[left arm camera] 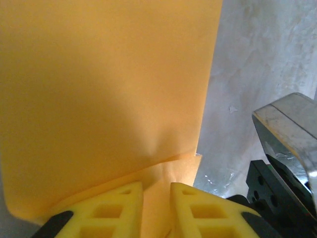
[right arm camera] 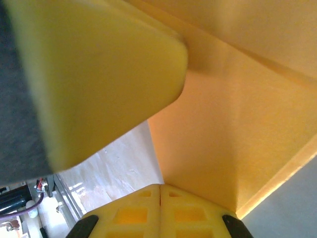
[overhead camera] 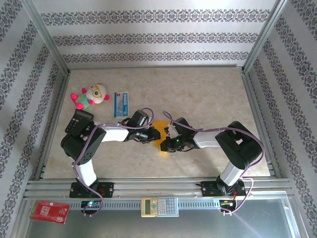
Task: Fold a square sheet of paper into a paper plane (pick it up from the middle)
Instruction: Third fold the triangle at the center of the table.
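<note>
We judge an early fold under way: the square sheet of paper (overhead camera: 159, 128) stands mid-table toward the near edge, pinched by the clenched right gripper (right arm camera: 160, 187), the left gripper (left arm camera: 157, 186) narrowly released; next, press the crease flat.

The right half and upper band of the counter (overhead camera: 213, 94) lie bare, open to either arm. The upper left is crowded: a plush toy (overhead camera: 91, 96) and a blue-and-white packet (overhead camera: 121, 104) sit near one another. At the centre the left claw (overhead camera: 157, 134) and right claw (overhead camera: 170, 135) meet tip to tip over the orange paper (overhead camera: 159, 126), the right pinching it, with little room between.
</note>
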{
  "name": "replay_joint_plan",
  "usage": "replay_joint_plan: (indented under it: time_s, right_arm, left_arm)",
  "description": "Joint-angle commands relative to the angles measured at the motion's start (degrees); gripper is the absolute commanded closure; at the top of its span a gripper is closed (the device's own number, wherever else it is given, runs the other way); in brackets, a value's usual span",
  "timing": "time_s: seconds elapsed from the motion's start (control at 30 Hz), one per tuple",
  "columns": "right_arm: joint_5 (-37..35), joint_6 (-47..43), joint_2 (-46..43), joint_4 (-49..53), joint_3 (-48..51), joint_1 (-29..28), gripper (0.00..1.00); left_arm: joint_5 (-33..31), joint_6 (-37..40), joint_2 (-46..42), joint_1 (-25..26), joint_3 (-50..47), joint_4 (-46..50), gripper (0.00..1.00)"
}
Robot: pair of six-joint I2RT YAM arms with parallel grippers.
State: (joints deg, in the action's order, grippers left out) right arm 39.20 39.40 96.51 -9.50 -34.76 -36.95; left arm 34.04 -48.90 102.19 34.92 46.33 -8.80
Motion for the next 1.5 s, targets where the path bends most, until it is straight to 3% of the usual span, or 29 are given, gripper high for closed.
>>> replay_joint_plan:
  time_s: [0.0, 0.33, 0.53, 1.47]
  right_arm:
    - [-3.8, 0.5, 3.3, 2.4, 3.4, 0.2, 1.0]
    - [-4.6, 0.0, 4.0, 3.2, 3.3, 0.9, 1.0]
    - [-5.7, 0.1, 4.1, 6.7, 2.9, 1.4, 1.0]
    - [-8.1, -4.2, 5.9, 15.4, 0.9, 2.6, 1.0]
  left_arm:
    - [1.5, -2.1, -3.9, 0.7, -1.7, -2.6, 0.75]
    - [3.2, -4.1, -2.1, 1.9, -2.5, -3.4, 0.81]
    - [0.8, -4.5, 0.5, 0.6, -3.4, -4.5, 0.85]
    - [2.1, 1.4, 5.3, -7.7, 1.1, -1.1, 0.81]
